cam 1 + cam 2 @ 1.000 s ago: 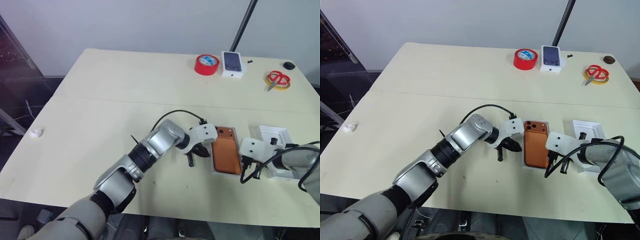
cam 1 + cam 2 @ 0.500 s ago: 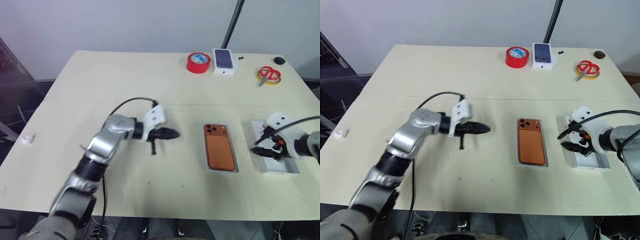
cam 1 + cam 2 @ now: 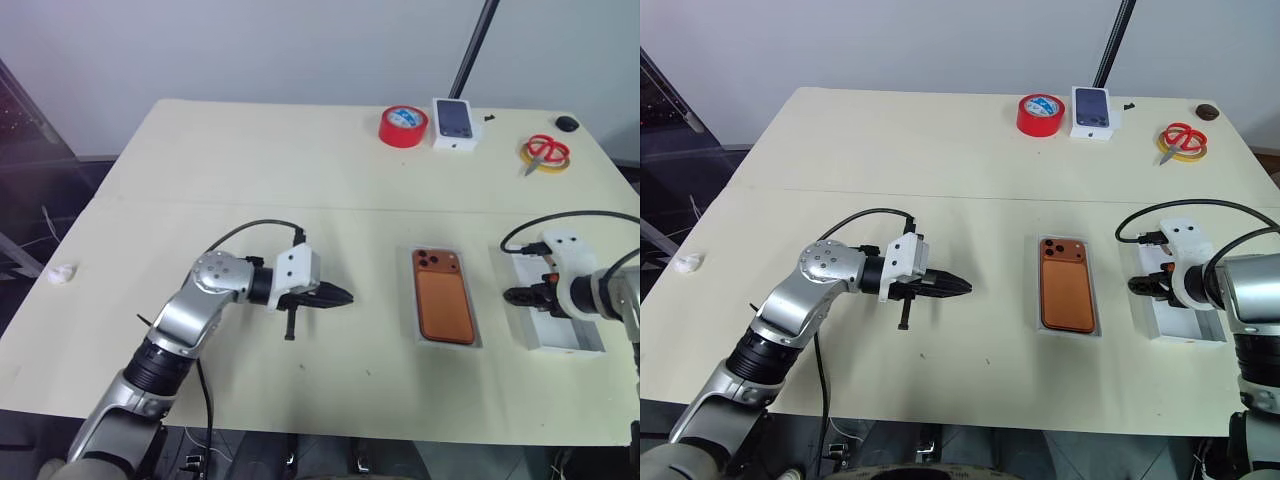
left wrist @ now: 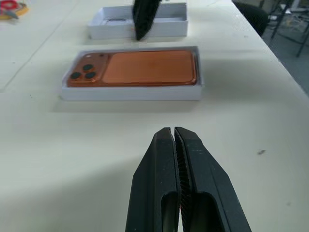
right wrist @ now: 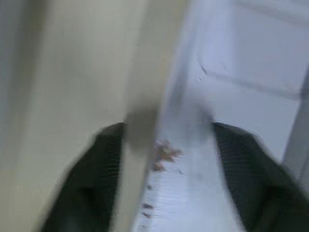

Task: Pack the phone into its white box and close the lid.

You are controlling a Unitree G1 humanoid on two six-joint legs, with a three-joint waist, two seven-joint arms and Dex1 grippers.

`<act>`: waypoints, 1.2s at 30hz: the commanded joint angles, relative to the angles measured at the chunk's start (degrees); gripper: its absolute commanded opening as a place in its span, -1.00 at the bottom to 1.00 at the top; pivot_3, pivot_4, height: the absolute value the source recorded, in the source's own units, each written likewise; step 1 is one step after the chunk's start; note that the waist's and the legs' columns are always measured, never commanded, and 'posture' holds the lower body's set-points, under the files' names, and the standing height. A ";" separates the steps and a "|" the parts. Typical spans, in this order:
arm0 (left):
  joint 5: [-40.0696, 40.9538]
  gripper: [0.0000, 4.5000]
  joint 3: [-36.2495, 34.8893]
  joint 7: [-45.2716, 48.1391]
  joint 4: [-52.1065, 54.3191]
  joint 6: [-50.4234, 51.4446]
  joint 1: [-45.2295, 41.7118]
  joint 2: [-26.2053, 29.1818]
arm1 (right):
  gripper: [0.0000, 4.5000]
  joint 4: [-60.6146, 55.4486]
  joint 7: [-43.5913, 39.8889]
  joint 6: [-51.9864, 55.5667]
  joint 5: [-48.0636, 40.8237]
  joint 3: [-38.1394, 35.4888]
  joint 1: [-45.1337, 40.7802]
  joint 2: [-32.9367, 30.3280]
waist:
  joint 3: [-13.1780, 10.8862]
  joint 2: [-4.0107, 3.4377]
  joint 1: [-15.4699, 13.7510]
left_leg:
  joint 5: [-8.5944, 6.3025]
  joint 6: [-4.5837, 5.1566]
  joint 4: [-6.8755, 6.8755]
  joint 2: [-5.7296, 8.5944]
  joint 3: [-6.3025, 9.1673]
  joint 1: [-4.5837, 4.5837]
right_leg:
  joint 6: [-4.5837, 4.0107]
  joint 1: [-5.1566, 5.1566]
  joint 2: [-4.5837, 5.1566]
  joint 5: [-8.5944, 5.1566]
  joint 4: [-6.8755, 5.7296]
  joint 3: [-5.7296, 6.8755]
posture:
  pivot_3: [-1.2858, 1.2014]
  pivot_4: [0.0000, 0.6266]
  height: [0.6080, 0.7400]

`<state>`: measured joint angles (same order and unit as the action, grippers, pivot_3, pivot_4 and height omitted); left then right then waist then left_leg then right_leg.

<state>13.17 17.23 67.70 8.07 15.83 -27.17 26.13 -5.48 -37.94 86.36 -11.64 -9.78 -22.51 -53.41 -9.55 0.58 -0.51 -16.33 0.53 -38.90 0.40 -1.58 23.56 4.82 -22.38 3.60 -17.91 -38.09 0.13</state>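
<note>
Phone (image 3: pixel 444 307) lies camera side up inside the white box (image 3: pixel 415 335), mid-table. Left gripper (image 3: pixel 343 297), well to the phone's left, points level toward it from a bent arm, fingers (image 4: pixel 166 164) pressed together, empty. Right gripper (image 3: pixel 519 295), on the phone's far side, sits at the lid (image 3: pixel 575 340), its spread fingers (image 5: pixel 104 174) straddling the lid's near wall.

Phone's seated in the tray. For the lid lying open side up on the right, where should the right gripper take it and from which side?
Probably the long wall of the lid nearest the phone. The lid lies with its thin walls standing up, so a pinch from above, one finger inside and one outside, suits it. The right gripper already sits at that wall, its fingers apart across the wall in the right wrist view.
</note>
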 commanded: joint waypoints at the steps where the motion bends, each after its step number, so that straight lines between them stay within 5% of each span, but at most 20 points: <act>1: 0.83 -0.94 -0.35 -0.61 1.68 -1.15 0.36 0.11 | -0.52 -1.81 1.76 2.20 -1.40 -1.14 -0.96 0.30 | 0.00 0.00 0.06 | 0.00 0.00 0.00 0.00 0.00 0.00 | 0.00 0.00 0.00 0.00 -0.01 0.00 | 0.03 -0.52 1.00; 3: 1.21 -0.94 -0.81 -0.97 1.63 -1.11 0.47 0.05 | -0.97 -2.61 2.61 4.02 -2.07 -2.19 -2.06 0.74 | 0.00 0.00 0.20 | 0.00 0.00 0.00 0.00 0.00 0.00 | 0.00 0.00 0.00 0.00 -0.01 0.00 | 0.03 -0.52 1.00; 8: 2.12 -0.94 -2.90 -3.03 0.16 -1.52 0.37 -0.81 | -0.99 -3.68 3.35 6.14 -6.61 -6.18 -7.70 1.67 | -0.01 -0.04 0.44 | 0.00 0.01 0.00 0.00 -0.01 0.00 | 0.01 -0.01 -0.01 0.00 -0.02 0.00 | 0.03 -0.52 1.00; 11: 2.11 -0.94 -5.61 -6.40 -2.77 -2.61 -0.10 -1.60 | -0.99 -3.45 3.47 6.14 -17.44 -10.01 -12.69 2.72 | -0.01 -0.06 0.94 | 0.00 0.01 0.01 0.00 -0.01 0.00 | 0.01 -0.03 -0.02 0.01 -0.03 0.01 | 0.03 -0.52 1.00; 15: 1.81 -0.94 -8.48 -9.15 -7.16 -4.34 -1.11 -2.03 | -0.99 -1.37 11.50 6.14 -43.27 -12.48 -16.68 4.35 | -0.03 -0.04 1.20 | 0.00 0.02 0.06 0.00 -0.01 0.00 | 0.03 -0.03 -0.05 0.01 -0.03 0.02 | 0.03 -0.52 1.00; 19: 1.58 -0.94 -9.41 -9.08 -10.52 -6.24 -1.88 -1.37 | -0.99 4.12 29.42 6.14 -73.44 -10.46 -18.66 5.94 | -0.04 -0.02 1.25 | 0.00 0.03 0.04 0.00 -0.02 0.01 | 0.05 -0.01 -0.05 0.02 -0.03 0.03 | 0.03 -0.52 1.00; 22: 0.87 -0.94 -9.36 -8.73 -12.96 -7.91 -2.61 -0.63 | -0.99 0.74 45.06 -8.06 -99.23 -0.47 -13.73 2.48 | -0.07 0.04 1.03 | 0.00 0.06 0.00 0.00 -0.01 0.09 | 0.06 -0.05 -0.04 0.03 -0.02 0.05 | 0.03 -0.52 1.00; 26: 0.92 -0.94 -8.60 -8.27 -14.34 -8.93 -3.65 -0.77 | -0.99 -4.99 48.57 -14.88 -101.36 2.75 -10.32 7.53 | -0.08 0.05 1.29 | -0.03 0.13 -0.16 0.00 -0.02 0.29 | 0.16 -0.12 -0.06 0.08 0.01 0.08 | 0.03 -0.52 1.00; 32: 0.83 -0.94 -5.61 -7.09 -13.74 -8.80 -4.32 -3.33 | -0.99 -13.92 66.84 -26.33 -101.36 3.19 2.09 21.33 | -0.05 0.04 1.01 | 0.00 0.19 -0.22 0.00 0.02 0.56 | 0.28 -0.32 -0.06 0.14 0.00 0.09 | 0.03 -0.52 1.00; 36: -0.06 -0.94 -2.68 -6.65 -13.43 -8.29 -4.54 -5.60 | -0.39 -13.27 72.07 -27.00 -101.36 0.77 4.94 21.58 | -0.05 0.05 1.12 | 0.06 0.28 -0.30 0.02 -0.01 0.72 | 0.39 -0.42 -0.05 0.21 0.03 0.08 | 0.03 -0.52 1.00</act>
<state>13.20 13.48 60.72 -6.83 7.84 -30.67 21.12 -17.88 32.21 60.00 -111.70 -6.10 -17.44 -30.93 -9.60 0.63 0.61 -16.25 0.83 -39.19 0.43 -1.59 24.28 5.22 -22.80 3.56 -17.69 -38.06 0.20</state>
